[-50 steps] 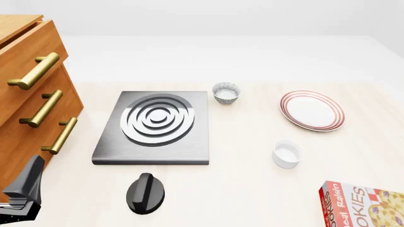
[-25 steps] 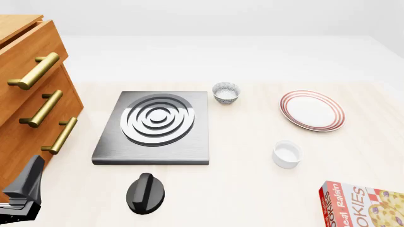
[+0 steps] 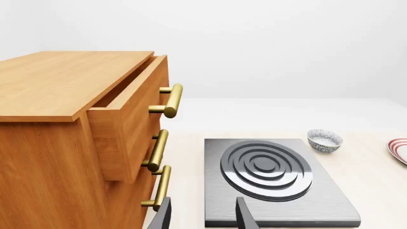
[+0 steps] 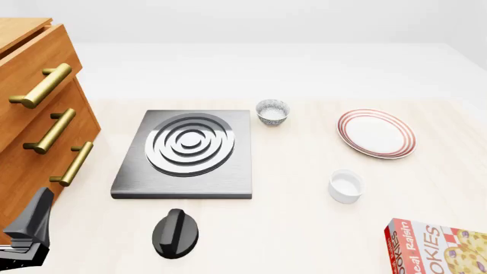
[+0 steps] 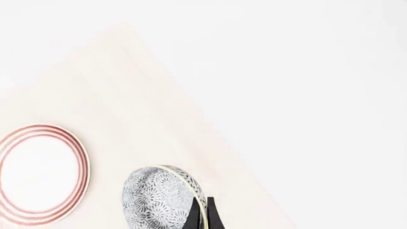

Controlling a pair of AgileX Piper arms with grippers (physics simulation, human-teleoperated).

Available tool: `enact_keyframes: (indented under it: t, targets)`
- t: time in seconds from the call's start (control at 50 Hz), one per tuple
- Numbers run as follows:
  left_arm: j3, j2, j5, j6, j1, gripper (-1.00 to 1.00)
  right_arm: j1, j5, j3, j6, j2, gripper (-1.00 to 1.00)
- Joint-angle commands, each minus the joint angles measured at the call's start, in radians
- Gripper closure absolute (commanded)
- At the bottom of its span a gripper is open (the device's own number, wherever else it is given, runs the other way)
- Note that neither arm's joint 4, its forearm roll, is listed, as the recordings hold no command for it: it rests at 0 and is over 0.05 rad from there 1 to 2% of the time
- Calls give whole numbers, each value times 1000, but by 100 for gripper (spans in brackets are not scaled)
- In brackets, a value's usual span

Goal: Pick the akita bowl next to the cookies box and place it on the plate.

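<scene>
In the right wrist view, my right gripper [image 5: 202, 215] is shut on the rim of a speckled akita bowl [image 5: 159, 195], which is tipped on its side. The red-ringed plate [image 5: 38, 174] lies on the table beyond it. In the front view neither this gripper nor its bowl shows. The front view has the plate [image 4: 377, 132] at the right, the cookies box [image 4: 441, 251] at the bottom right corner, and a twin akita bowl [image 4: 273, 112] beside the stove. My left gripper [image 3: 202, 217] stands open and empty, low by the drawers.
A grey stove [image 4: 186, 153] with a ringed burner lies mid-table, a black knob [image 4: 175, 233] in front of it. A plain white cup [image 4: 345, 185] stands between the plate and the cookies box. A wooden drawer cabinet [image 4: 38, 114] with brass handles fills the left side.
</scene>
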Motion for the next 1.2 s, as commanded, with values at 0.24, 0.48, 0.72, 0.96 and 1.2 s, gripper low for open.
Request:
enact_keyframes:
  t: [0.24, 0.48, 0.72, 0.96, 1.2]
  targets:
    - [0, 0, 0, 0, 0, -100, 150, 57, -101, 81, 31, 100]
    - [0, 0, 0, 0, 0, -100, 234, 51, -124, 160, 68, 100]
    - [0, 0, 0, 0, 0, -100, 326, 2, -114, 244, 84, 100]
    - [0, 0, 0, 0, 0, -100, 404, -37, -110, 337, 125, 100]
    - [0, 0, 0, 0, 0, -100, 451, -107, -32, 408, 134, 100]
